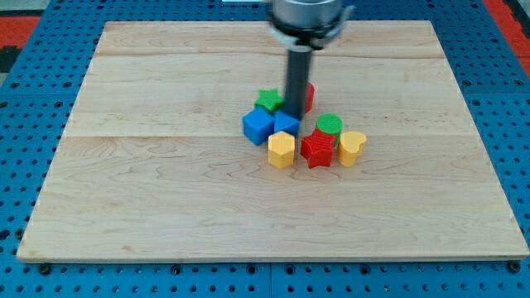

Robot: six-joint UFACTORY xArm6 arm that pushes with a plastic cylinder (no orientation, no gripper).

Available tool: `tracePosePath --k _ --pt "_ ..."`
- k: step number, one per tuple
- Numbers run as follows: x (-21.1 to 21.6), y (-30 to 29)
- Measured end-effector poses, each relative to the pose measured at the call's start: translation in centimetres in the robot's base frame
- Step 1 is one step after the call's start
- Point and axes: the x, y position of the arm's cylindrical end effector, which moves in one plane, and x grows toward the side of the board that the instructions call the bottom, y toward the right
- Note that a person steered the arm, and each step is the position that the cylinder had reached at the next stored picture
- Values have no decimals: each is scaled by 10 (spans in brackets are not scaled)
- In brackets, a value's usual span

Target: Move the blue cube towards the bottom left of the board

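Dark rod with no jaws: my tip is moving just behind the blue cube, mid-board. Seemingly light, rigid plastic, it is probably sliding best pushed on its upper-right face.

Blue cube sits on the wooden board, just left of centre.

The cube rests flat on one face at the left edge of a tight cluster of coloured blocks, its lit top face and a darker front face showing. Its right side touches a second, smaller-looking blue block. The cube lies well apart from the board's bottom left corner.
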Motion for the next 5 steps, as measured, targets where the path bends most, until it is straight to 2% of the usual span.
tracePosePath --k 1,2,3,4,5 --pt "8 -57" --pt "22 -77" --pt "46 -95" --pt "77 -154" --pt "78 -154"
